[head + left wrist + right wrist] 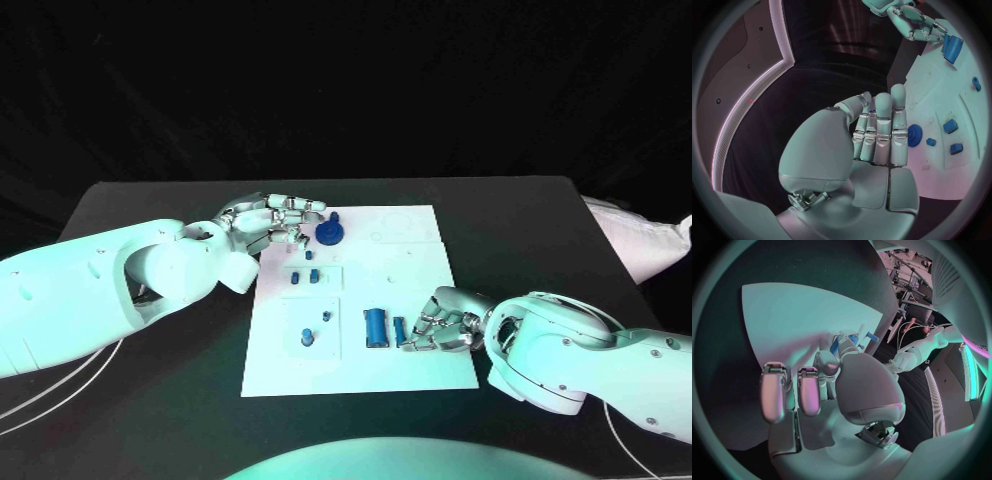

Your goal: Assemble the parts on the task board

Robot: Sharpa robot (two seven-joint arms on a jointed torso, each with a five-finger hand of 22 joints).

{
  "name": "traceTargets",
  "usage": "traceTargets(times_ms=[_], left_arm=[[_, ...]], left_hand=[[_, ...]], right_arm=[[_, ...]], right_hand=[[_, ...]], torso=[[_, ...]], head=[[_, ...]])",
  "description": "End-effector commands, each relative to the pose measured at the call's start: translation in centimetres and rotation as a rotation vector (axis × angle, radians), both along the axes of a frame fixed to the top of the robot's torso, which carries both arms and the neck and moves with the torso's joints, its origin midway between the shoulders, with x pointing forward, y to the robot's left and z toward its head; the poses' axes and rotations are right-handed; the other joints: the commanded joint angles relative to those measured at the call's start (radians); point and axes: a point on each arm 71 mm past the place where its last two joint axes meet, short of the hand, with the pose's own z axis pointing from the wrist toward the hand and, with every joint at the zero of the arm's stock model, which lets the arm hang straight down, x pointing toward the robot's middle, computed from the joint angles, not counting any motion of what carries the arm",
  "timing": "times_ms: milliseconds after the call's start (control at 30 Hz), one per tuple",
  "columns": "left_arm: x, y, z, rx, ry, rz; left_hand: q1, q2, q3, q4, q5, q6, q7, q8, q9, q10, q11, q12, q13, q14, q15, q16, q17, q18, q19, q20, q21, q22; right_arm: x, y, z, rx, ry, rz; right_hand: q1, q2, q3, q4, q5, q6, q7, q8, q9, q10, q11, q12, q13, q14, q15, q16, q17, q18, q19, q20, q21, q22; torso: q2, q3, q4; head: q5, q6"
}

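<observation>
Fingers of the silver left hand curl in over the far left corner of the flat white task board, and they do not grip the round blue gear-like part just to their right; in the left wrist view that toothed blue disc lies clear of the fingertips. Over on the near right, the silver right hand bends its fingers just right of a slim blue peg, not holding it, beside the larger blue cylinder. Small blue blocks lie mid-board, and a blue oval piece rests near the left edge.
</observation>
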Motion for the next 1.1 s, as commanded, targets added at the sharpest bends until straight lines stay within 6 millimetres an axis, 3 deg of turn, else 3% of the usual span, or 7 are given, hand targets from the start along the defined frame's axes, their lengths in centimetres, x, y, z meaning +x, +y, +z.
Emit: traceTargets(times_ms=[33, 333, 767, 1100], left_arm=[[-0.1, -0.2, 0.1, -0.008, -0.004, -0.019], [-0.1, -0.2, 0.1, -0.005, -0.004, -0.022], [-0.1, -0.2, 0.0, 0.001, -0.003, -0.027], [-0.1, -0.2, 0.0, 0.003, -0.002, -0.03]], left_hand=[[0.002, 0.011, 0.002, -0.007, 0.0, -0.003, 0.001, 0.004, 0.0, -0.009, 0.002, 0.006, 0.0, -0.008, 0.001, -0.004, -0.001, 0.019, -0.007, 0.001, -0.007, 0.0], [0.004, 0.013, 0.002, -0.009, 0.001, -0.003, 0.002, 0.004, 0.0, -0.01, 0.002, 0.007, 0.0, -0.01, 0.001, -0.004, -0.002, 0.019, -0.008, 0.001, -0.007, 0.001], [0.015, 0.015, 0.009, -0.022, 0.004, -0.003, 0.002, 0.006, 0.0, -0.012, 0.002, 0.014, 0.0, -0.013, -0.001, -0.003, -0.006, 0.019, -0.01, -0.001, -0.004, 0.005], [0.018, 0.016, 0.01, -0.026, 0.004, -0.003, 0.002, 0.007, 0.0, -0.013, 0.002, 0.015, 0.0, -0.014, -0.001, -0.003, -0.007, 0.019, -0.011, -0.001, -0.002, 0.006]], right_arm=[[0.1, -0.1, -0.2, -0.018, -0.001, 0.015], [0.5, 0.0, -0.7, -0.036, 0.014, 0.019], [0.9, 0.0, -1.2, -0.073, 0.042, 0.039], [1.0, 0.0, -1.2, -0.065, 0.035, 0.038]], right_hand=[[-0.011, 0.017, -0.005, 0.003, 0.01, 0.004, 0.003, -0.001, 0.0, 0.007, 0.002, -0.003, 0.0, 0.088, -0.006, 0.007, 0.182, -0.013, 0.02, -0.001, 0.007, 0.048], [-0.02, 0.023, -0.014, 0.009, 0.026, 0.004, 0.002, -0.002, 0.0, 0.008, 0.002, -0.003, 0.001, 0.088, -0.006, 0.007, 0.182, -0.013, 0.02, -0.001, 0.007, 0.049], [0.077, 0.027, 0.014, -0.067, -0.001, 0.004, -0.001, -0.005, 0.001, 0.003, -0.002, -0.009, -0.002, 0.089, -0.01, 0.008, 0.184, -0.014, 0.021, -0.004, 0.008, 0.052], [0.06, 0.026, 0.008, -0.061, -0.01, 0.005, 0.002, -0.006, 0.001, 0.005, 0.0, -0.009, -0.002, 0.089, -0.008, 0.008, 0.184, -0.014, 0.02, -0.004, 0.008, 0.051]], torso=[[0.001, 0.0, 0.0007], [0.001, 0.0008, 0.0], [0.0, 0.0007, -0.0007], [-0.001, -0.0004, -0.0004]], head=[[0.001, -0.002], [0.003, -0.002], [0.003, -0.004], [0.001, -0.002]])
